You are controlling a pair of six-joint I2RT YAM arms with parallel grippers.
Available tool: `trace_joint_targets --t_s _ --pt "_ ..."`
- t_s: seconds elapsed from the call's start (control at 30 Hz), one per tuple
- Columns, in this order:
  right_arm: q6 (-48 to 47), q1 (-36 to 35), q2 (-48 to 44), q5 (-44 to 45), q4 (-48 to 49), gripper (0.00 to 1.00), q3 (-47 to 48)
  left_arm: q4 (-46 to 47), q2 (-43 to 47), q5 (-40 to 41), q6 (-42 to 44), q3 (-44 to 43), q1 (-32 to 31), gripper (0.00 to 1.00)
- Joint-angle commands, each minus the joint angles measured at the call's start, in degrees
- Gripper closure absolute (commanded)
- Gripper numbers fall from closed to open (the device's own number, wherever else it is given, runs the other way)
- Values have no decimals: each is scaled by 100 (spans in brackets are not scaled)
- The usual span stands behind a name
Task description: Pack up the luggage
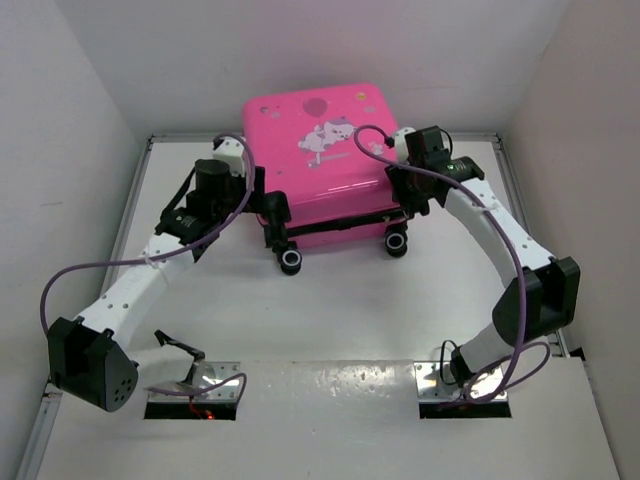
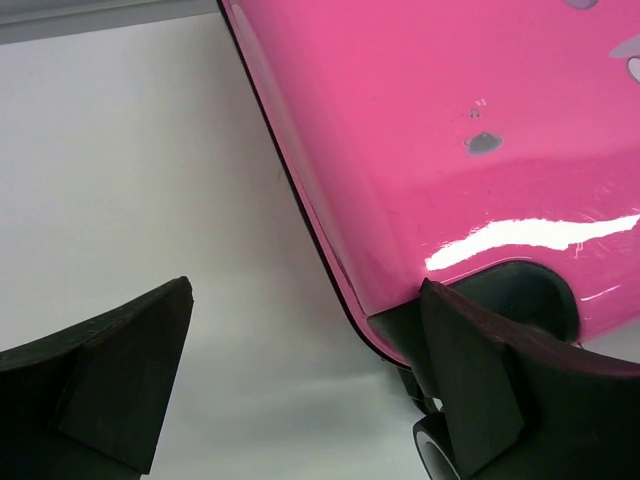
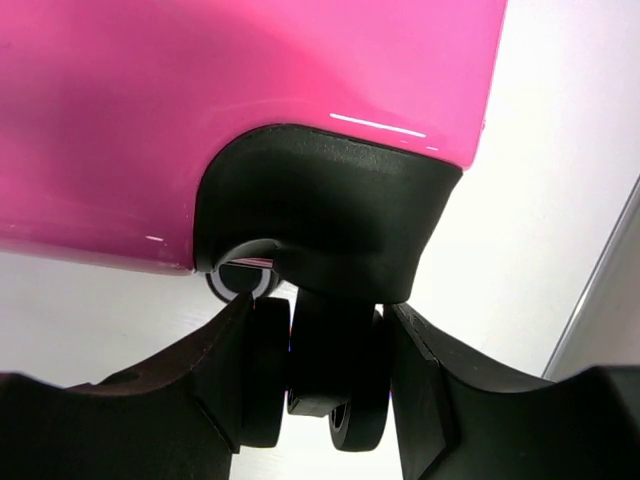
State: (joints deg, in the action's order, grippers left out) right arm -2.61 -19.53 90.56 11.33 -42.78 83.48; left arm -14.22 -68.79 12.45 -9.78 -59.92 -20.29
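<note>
While 1 luggage (image 1: pixel 320 160) lies closed, left tool (image 2: pixel 300 385) apart, right tool (image 3: pixel 320 385) clamping 1 wheel (image 3: pixel 335 375)

We see our left gripper (image 2: pixel 300 375) spread wide, the suitcase (image 2: pixel 450 150) corner just ahead of the right finger (image 2: pixel 480 390), which perhaps touches it; a wheel (image 2: pixel 432 455) peeks below.

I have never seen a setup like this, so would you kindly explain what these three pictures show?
Two robot arms are bolted to a white table. One picture looks down from above; the other two come from cameras on each wrist. A closed pink suitcase lies on the table. The right gripper has closed its fingers on one of the suitcase's black wheels. The left gripper is open at the suitcase's other near corner, one finger against the shell, holding nothing.
</note>
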Motion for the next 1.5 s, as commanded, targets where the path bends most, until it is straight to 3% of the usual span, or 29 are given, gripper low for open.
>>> trace_joint_targets --t_s 0.0,0.13,0.3,0.37,0.57,0.8,0.93,1.0,1.2,1.23,1.27,1.3,1.33,1.4,1.43,1.47 --pt "-337 168 -487 -245 771 100 -261 -55 -90 -137 -15 42 -80 0" --pt "-266 563 -435 -350 1070 100 -772 -55 24 -137 -15 42 -132 0" --pt "-99 784 -136 -588 1124 92 -667 -55 24 -85 -15 42 -133 0" --pt "-29 819 -83 -632 1079 82 -570 -55 24 -85 37 42 -185 0" --pt "226 811 -416 -825 825 41 -324 -203 129 -85 -49 -98 -185 0" --pt "586 968 -1558 -870 1281 15 -796 -521 401 -603 -103 -336 -185 0" --pt "376 1126 -2872 -1475 2175 11 -1834 -521 762 -603 -103 -47 -185 0" --pt "384 1083 -3210 -1800 2528 14 -2630 -521 815 -603 -42 7 -185 0" --pt "639 504 -3730 -2511 2073 50 -3451 -784 815 -1208 178 -125 -133 0" --pt "674 468 -3722 -2731 2316 60 -3783 -706 815 -1288 -31 -125 -133 0" --pt "622 485 -3930 -2898 2501 62 -4039 -592 902 -1411 -128 84 -133 0" --pt "656 485 -4045 -3091 2808 62 -4311 -321 1042 -1464 -182 208 -133 0" --pt "700 476 -4203 -3093 4151 62 -5437 -162 1131 -1534 -182 339 -133 1" --pt "780 468 -4868 -3084 5223 51 -6244 206 1298 -1588 -244 691 -133 1" --pt "780 468 -4934 -3154 6489 51 -7309 305 1481 -1588 -331 814 -133 1" --pt "771 450 -5039 -3224 6720 52 -7529 410 1579 -1501 -384 1050 -133 1"
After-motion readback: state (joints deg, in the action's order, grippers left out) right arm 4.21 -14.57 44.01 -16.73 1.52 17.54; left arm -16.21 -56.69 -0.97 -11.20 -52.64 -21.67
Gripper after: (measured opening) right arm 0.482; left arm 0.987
